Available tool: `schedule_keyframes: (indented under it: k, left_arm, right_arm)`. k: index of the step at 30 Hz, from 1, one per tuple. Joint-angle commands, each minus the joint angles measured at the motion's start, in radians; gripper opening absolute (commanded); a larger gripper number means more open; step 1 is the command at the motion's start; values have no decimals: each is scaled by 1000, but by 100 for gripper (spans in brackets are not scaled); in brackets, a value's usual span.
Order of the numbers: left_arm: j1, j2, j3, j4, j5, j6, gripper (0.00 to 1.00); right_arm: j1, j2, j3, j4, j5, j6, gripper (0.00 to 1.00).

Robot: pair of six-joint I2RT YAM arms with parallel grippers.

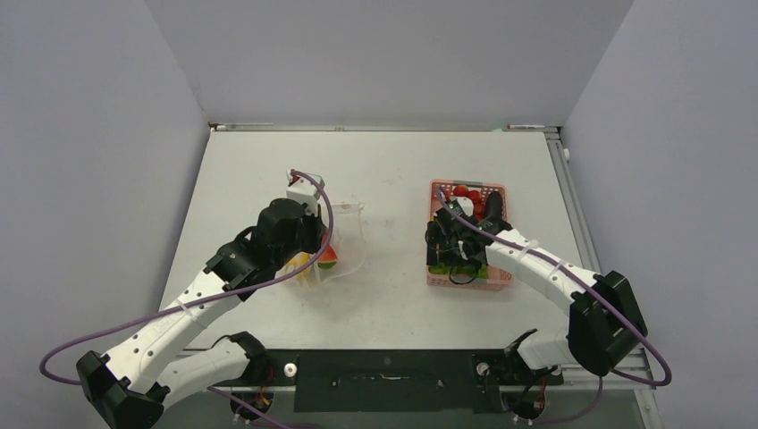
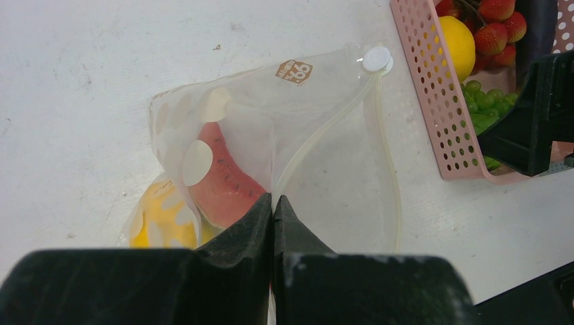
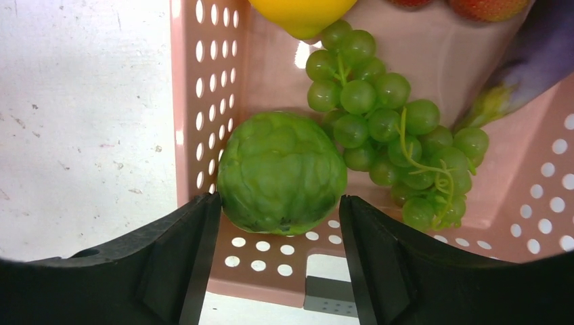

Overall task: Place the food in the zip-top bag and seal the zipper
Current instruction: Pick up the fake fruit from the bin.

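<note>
The clear zip-top bag [image 2: 325, 183] lies on the table with its mouth gaping, and my left gripper [image 2: 273, 200] is shut on its whitish zipper [image 2: 318, 132] edge. Inside the bag sit a red slice [image 2: 227, 186] and a yellow piece [image 2: 159, 220] of food. My right gripper [image 3: 279, 203] hangs open inside the pink basket [image 3: 186, 88], one finger on each side of a green leafy ball [image 3: 281, 169]. Beside the ball lie a green grape cluster [image 3: 386, 128], a yellow fruit [image 3: 304, 13] and a dark elongated piece [image 3: 535, 54]. From above, the bag [image 1: 347, 237] is left of the basket [image 1: 432, 234].
The pink basket stands right of centre, with red strawberries [image 2: 497, 17] at its far end. The right arm's black body [image 2: 535, 122] shows over the basket in the left wrist view. Grey walls close the table on three sides.
</note>
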Motion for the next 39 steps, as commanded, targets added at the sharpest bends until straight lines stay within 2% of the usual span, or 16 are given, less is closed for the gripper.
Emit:
schedule_keyframes:
  k: [1,9,15,17,23,26,39]
  left_arm:
    - [8,1,6,50,6,-2,0]
    - [10,4,5,49,6,-2,0]
    - [10,6,7,49,8,-2,0]
    - [10,6,7,48,9,-2,0]
    - [10,7,7,48,9,-2,0]
    - [10,7,7,48,9,-2,0]
    - [11,6,8,48,9,-2,0]
  right_arm:
    - [-8,14,-14,55,-23,-10,68]
    - [-13,42,-46,88,-31,-8,72]
    - [-16,43,-56,99,-35,-7,72]
    - [-18,45,-58,100,-35,-9,69]
    - [-20,33,-47,92,-33,-12,46]
    - [-20,18,-23,66,-11,-16,38]
    - [-11,-87,155,-67,79,-15,30]
